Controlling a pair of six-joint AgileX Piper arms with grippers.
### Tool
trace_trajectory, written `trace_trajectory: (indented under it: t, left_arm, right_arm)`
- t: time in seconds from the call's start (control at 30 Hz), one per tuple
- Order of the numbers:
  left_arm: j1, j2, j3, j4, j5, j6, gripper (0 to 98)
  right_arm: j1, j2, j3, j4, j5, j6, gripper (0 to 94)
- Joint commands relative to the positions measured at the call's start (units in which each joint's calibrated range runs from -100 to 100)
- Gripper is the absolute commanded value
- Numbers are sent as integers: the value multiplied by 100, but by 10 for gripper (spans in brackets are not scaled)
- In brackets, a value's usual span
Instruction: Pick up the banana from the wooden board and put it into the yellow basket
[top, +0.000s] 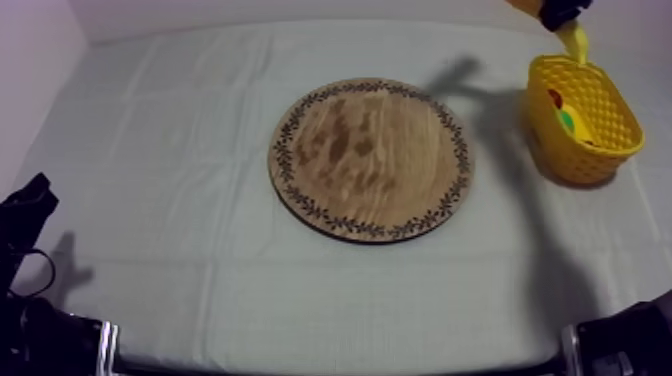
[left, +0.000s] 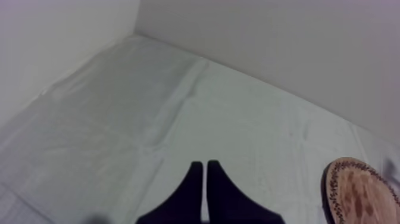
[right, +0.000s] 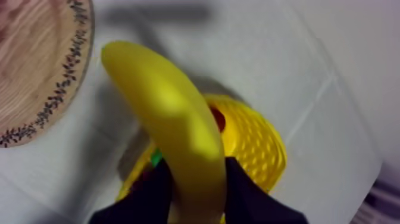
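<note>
Banana (top: 575, 42) is off the wooden board (top: 370, 158) and in the air, pinched near its middle between the two black fingers of the right gripper (right: 196, 165). One end points down toward the yellow basket (top: 592, 152). The basket stands near the table's (top: 150, 150) far right corner, well apart from the board, which lies bare in the middle of the table. In the right wrist view the fruit hangs above the basket's rim, and its long body covers much of the opening. Something red (top: 555, 98) and something green (top: 567, 121) lie inside the basket; I cannot tell what they are.

The left gripper (left: 205, 170) takes no part. Its fingers are pressed together with nothing between them, and it sits low by the near left corner, facing open cloth with the board's rim off to one side.

I judge the pick-up and carry finished and the placing step in hand. The next move calls for bringing the banana down until its lower end is inside the basket walls, then spreading the fingers. The fruit is long compared with the basket's mouth, so it could catch on the rim and tip out if let go too high or off centre.
</note>
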Motion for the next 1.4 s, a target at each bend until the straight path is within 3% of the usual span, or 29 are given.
trace_trajectory:
  t: [0.0, 0.57, 1.1, 1.23, 1.37]
  left_arm:
    - [1, 0, -1, -1, -1, 0, 1]
    - [1, 0, -1, -1, -1, 0, 1]
    - [1, 0, -1, -1, -1, 0, 1]
    - [1, 0, -1, -1, -1, 0, 1]
    - [1, 0, -1, -1, -1, 0, 1]
  right_arm:
    - [255, 13, -12, -22, -13, -54, 114]
    - [723, 68, 376, -52, 85, -239, 121]
    - [953, 839, 1401, 36, -885, -477, 167]
    - [973, 945, 1650, 74, -1118, -527, 216]
    - [985, 1022, 1710, 81, -1211, -577, 339]
